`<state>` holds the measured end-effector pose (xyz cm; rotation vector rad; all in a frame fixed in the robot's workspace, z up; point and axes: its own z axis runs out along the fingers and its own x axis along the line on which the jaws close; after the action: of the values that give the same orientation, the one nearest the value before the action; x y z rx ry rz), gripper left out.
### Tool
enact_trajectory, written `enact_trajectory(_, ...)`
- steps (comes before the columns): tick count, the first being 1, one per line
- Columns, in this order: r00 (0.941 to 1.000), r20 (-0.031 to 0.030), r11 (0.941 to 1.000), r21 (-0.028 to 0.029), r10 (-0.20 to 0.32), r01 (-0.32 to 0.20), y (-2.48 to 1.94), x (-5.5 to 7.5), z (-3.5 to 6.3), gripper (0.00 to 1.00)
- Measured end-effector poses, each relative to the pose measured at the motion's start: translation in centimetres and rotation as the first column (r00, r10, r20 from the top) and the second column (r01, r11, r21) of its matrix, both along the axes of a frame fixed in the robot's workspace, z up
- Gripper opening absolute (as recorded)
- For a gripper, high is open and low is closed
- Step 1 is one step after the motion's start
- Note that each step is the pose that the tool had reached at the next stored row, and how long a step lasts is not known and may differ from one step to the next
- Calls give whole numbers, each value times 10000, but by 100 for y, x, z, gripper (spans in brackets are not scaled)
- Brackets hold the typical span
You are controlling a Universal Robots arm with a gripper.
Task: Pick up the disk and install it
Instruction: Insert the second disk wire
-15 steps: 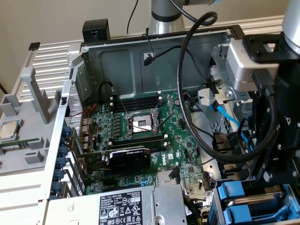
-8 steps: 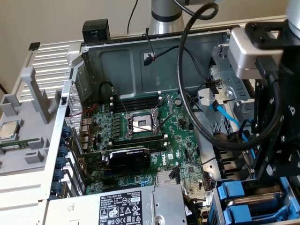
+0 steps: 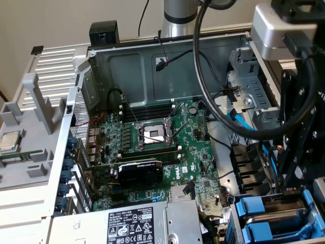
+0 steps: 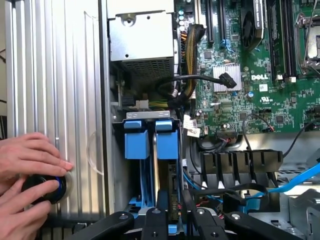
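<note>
In the wrist view my gripper (image 4: 175, 194) hangs over the drive cage (image 4: 150, 116) at the edge of the open computer case. Its two black fingers (image 4: 162, 196) stand close together on a thin edge-on slab with a green board strip, which I take for the disk (image 4: 174, 200). That slab runs on toward the blue carrier front (image 4: 166, 139) in one slot of the cage. A second blue carrier front (image 4: 136, 140) sits in the slot beside it. In the exterior view the arm (image 3: 297, 112) reaches down at the right over the blue carriers (image 3: 254, 211).
In the wrist view a person's two hands (image 4: 30, 160) rest on a round black button with a blue ring (image 4: 44, 189) on the ribbed grey side panel (image 4: 55, 75). Black and blue cables (image 4: 300, 182), the motherboard (image 3: 152, 147) and the grey power-supply box (image 3: 137, 223) crowd the case.
</note>
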<state>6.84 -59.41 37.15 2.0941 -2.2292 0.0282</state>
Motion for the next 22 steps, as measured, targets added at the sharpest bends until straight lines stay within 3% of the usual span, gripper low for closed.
enact_trajectory(22,10000,70,10000,-52,-39,40,0,-3,530,25)
